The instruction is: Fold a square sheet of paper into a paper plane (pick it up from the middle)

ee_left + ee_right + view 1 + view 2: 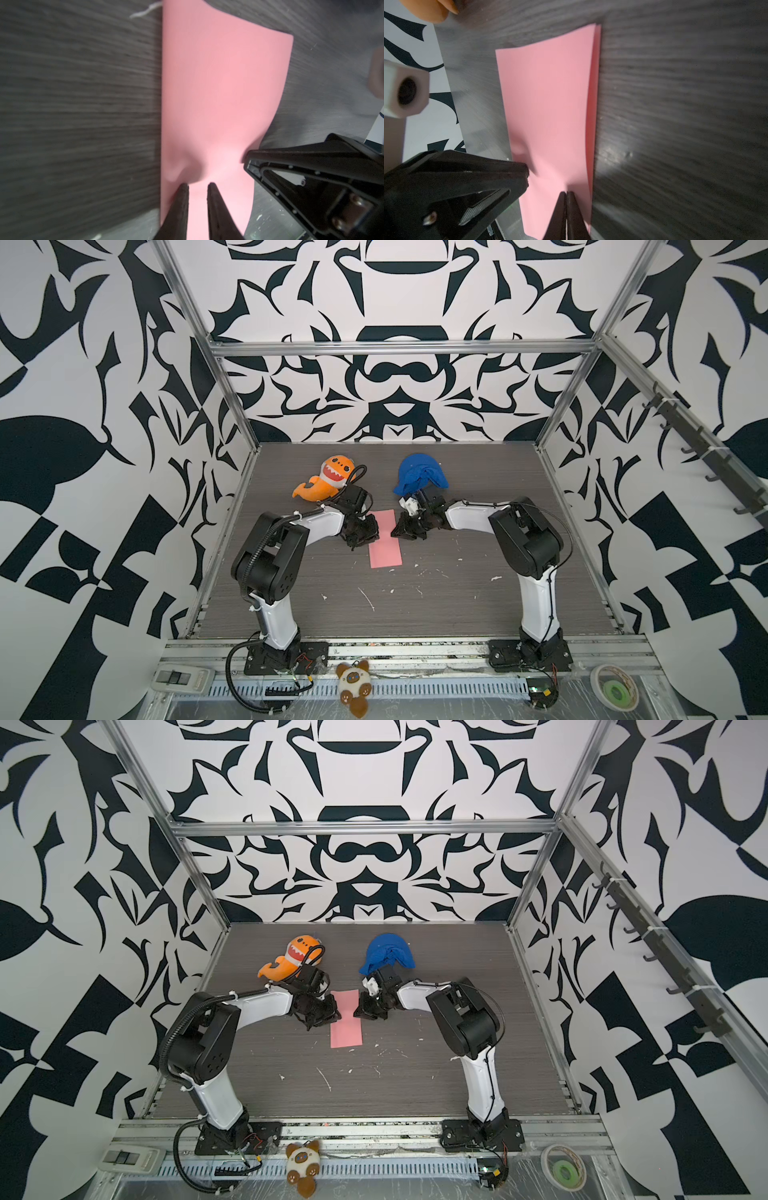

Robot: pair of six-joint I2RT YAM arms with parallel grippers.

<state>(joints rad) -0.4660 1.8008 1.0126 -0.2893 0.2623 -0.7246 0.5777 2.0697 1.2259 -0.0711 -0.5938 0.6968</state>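
**Pink sheet, folded narrow, both grippers on it**

Both top views: your square sheet of paper (386, 551) lies flat mid-table (457, 605), a long pink rectangle. The left gripper (368, 534) is at one long edge and the right gripper (395, 532) at the other.

Left wrist: left gripper (197, 185) narrowly spread, tips on the sheet (218, 83), with a small pucker just ahead.

Right wrist: right gripper (566, 192) pressed together, tips on the sheet (550, 104) beside its two-layered edge.
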